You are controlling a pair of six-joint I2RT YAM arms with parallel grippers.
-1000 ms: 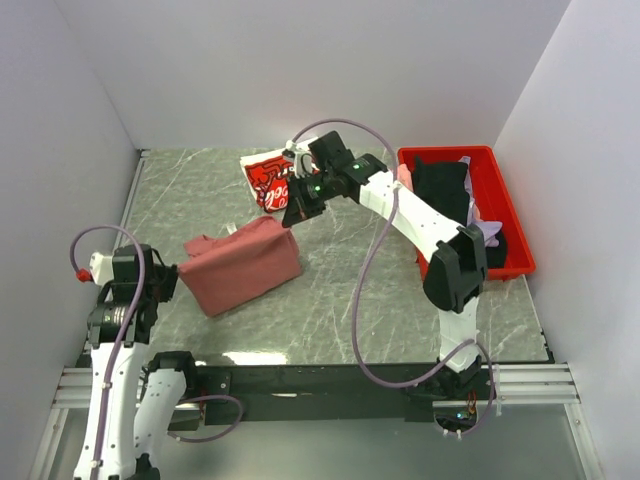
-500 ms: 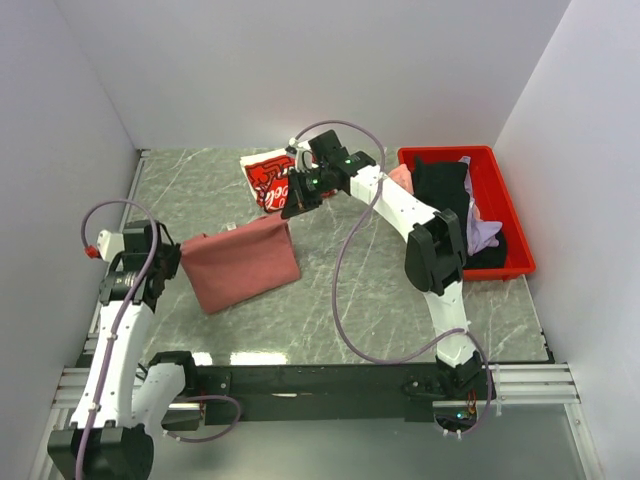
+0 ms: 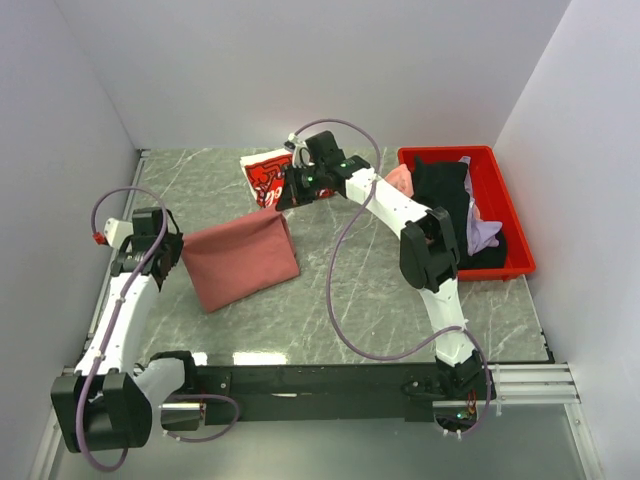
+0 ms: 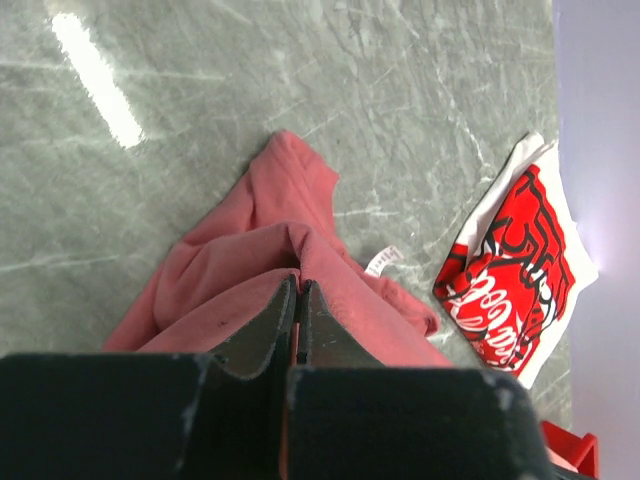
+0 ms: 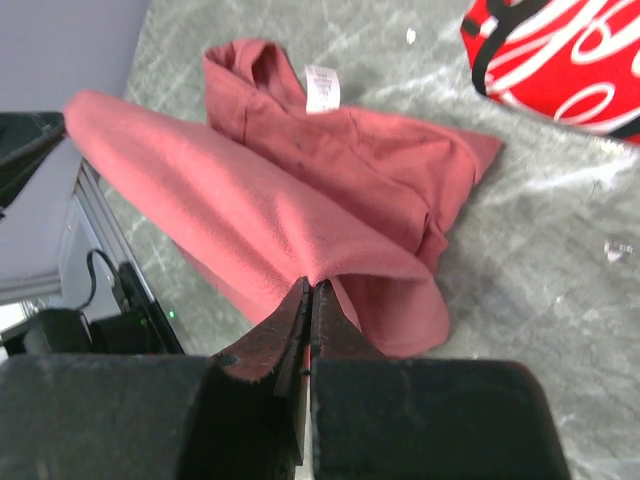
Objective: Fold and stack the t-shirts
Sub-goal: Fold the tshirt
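I see my left pincer (image 4: pixel 299 287) pressed together on the left edge of the rose tee (image 3: pixel 240 260). My right pincer (image 5: pixel 309 290) is pinching the same tee's far right corner. The cloth hangs stretched between the two, and its lower layers lie on the counter (image 3: pixel 340 290) left of centre. The red-and-white tee (image 3: pixel 263 178) lies folded at the back of the counter, just behind my right pincer. The bin (image 3: pixel 445 151) at the right holds black (image 3: pixel 440 190) and lavender (image 3: pixel 483 232) tees.
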